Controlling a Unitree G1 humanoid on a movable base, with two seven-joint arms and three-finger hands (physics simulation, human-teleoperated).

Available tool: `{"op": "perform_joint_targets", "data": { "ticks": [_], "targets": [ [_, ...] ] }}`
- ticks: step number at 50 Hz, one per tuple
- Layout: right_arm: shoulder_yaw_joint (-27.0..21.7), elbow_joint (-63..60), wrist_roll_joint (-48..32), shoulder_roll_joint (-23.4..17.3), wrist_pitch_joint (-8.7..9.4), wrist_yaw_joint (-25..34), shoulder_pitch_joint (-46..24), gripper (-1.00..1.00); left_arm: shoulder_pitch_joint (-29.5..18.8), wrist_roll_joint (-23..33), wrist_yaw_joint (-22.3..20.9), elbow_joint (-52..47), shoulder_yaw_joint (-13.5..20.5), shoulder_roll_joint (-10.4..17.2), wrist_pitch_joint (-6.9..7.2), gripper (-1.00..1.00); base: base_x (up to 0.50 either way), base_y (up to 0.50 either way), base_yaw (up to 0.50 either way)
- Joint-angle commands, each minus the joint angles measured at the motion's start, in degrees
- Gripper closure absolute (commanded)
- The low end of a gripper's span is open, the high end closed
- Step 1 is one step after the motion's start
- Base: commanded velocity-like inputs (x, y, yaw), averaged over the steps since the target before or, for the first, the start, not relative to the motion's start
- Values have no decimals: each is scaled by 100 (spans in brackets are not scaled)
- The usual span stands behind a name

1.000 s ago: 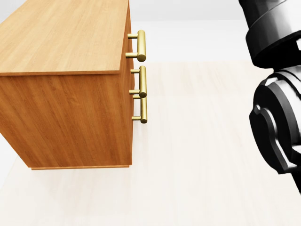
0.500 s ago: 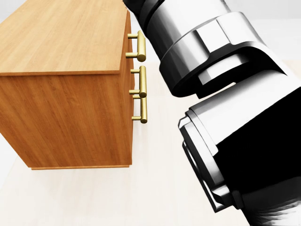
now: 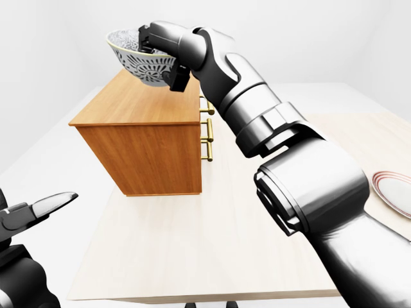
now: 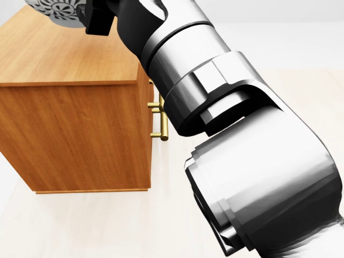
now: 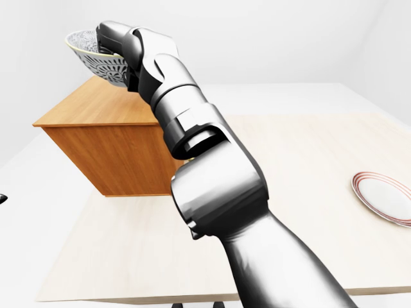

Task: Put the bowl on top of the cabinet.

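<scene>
A grey-and-white patterned bowl (image 3: 136,59) hangs in the air over the top of the wooden cabinet (image 3: 146,106), near that top's far left part in the left-eye view. My right hand (image 3: 159,59) is shut on the bowl's rim and right side, one finger (image 3: 146,35) over the rim and another (image 3: 177,79) under the wall. The bowl is held roughly upright and clear of the cabinet top. In the head view only the bowl's underside (image 4: 56,11) shows at the top left edge. My left hand (image 3: 40,208) hovers low at the left with fingers spread, holding nothing.
The cabinet stands on a pale wooden table (image 3: 192,244), its brass handles (image 3: 207,128) facing right. A white plate with a red rim (image 5: 385,196) lies at the table's right edge. My right arm (image 4: 226,123) fills much of the head view.
My right arm has swung from the head view's right edge up and leftward across the picture, carrying the bowl over the cabinet top. The cabinet has not moved.
</scene>
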Motion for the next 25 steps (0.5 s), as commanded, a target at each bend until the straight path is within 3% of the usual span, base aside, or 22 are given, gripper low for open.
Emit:
{"op": "perform_joint_targets", "data": {
  "ticks": [1,25],
  "targets": [
    [-36,-49,-353,47,0,-98,192,100,6,-5,-1,8,-9,2,0,-100,0,0,0],
    [-6,-47,-427,80,0,-55,578,100,33,19,-25,-12,-21,-22,0,-100,0,0,0]
  ]
}}
